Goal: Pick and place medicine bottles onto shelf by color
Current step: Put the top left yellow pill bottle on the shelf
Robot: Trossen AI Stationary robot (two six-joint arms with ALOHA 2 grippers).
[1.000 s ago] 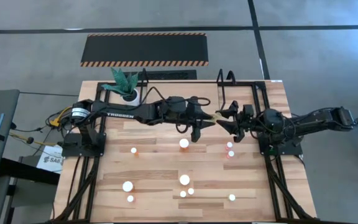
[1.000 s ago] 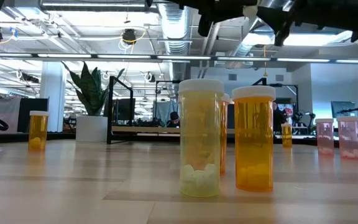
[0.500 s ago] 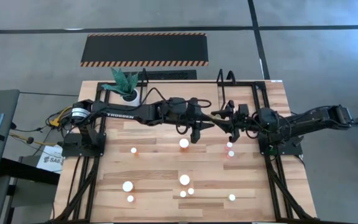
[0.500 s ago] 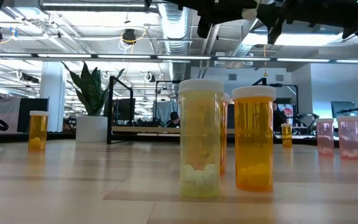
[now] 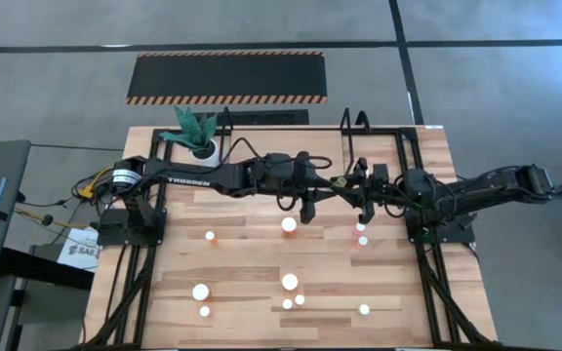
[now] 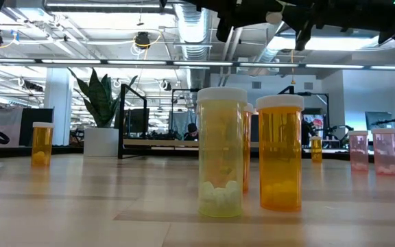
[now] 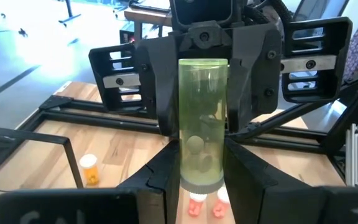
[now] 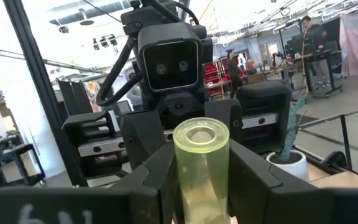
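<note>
A yellow medicine bottle hangs upside down high above the table's middle, between my two grippers, which face each other. My left gripper is shut on its white-cap end, and my right gripper is closing on its clear bottom end. Several other medicine bottles stand upright on the table: a yellow one, orange ones and two pink ones. The shelf with black hoop uprights stands at the table's far edge. My left gripper pinches the bottle between its two fingers just above the cap. The fingers lie level across the bottle, coming from the table's left. The bottle is clear of the table. My right gripper is closing on the bottle's bottom end with its two fingers. It comes about level from the table's right, with the fingers across the bottle. The bottle's round base faces up.
A green plant in a white pot stands at the far left beside the shelf. White-capped bottles are scattered over the near half of the table, the two pink ones below my right gripper. A black hazard-striped mat lies beyond the table.
My right gripper's fingers, wide apart on either side of the bottle's free end a second ago, are closing on it. My left gripper has kept its hold, and the bottle is upside down in the same place.
</note>
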